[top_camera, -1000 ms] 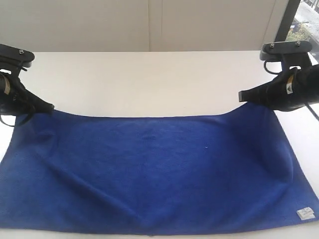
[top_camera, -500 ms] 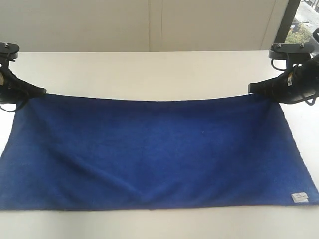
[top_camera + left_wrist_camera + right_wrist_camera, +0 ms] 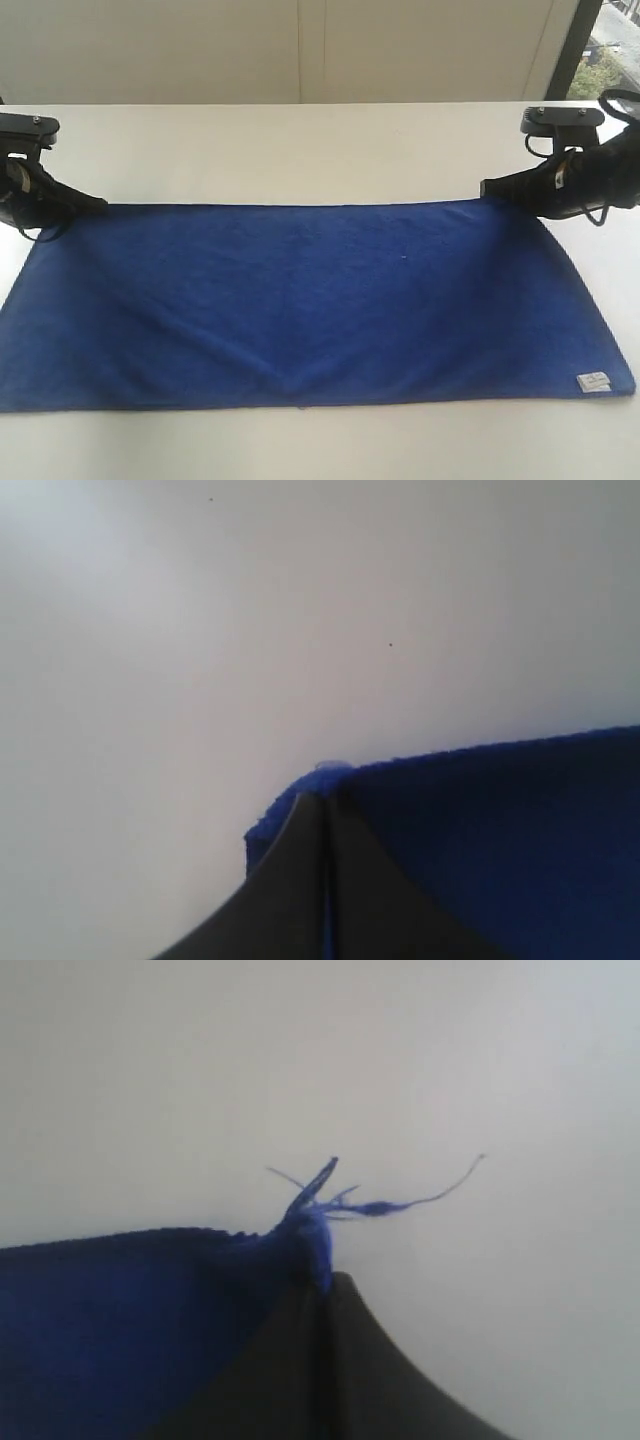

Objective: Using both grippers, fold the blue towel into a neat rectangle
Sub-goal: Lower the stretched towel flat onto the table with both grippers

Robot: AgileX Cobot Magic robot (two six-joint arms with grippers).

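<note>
While it lies spread over the near half of the white bench [image 3: 300, 150], the blue towel [image 3: 310, 300] runs its long axis side to side, along the near edge. Jaws squeezed together, the left gripper [image 3: 98, 205] clamps the towel's far-left corner and the right gripper [image 3: 487, 188] the far-right, loose threads [image 3: 400, 1205] poking out. Its white label [image 3: 593, 381] sits at the near-right corner.

Work surface: a flat, off-white matte table top [image 3: 300, 150], smooth and unmarked where bare. The wrist views show the same pale surface [image 3: 300, 600] [image 3: 200, 1060], with two tiny dark specks in the left wrist view.

Rear boundary: a pale beige panelled wall [image 3: 150, 50], with a narrow vertical panel strip [image 3: 312, 50] near the middle.

Upper right: a slanted dark window frame [image 3: 575, 45]; beside it a pane of glass [image 3: 618, 50] showing daylight and blurred greenery.

Lighting: soft and even.
</note>
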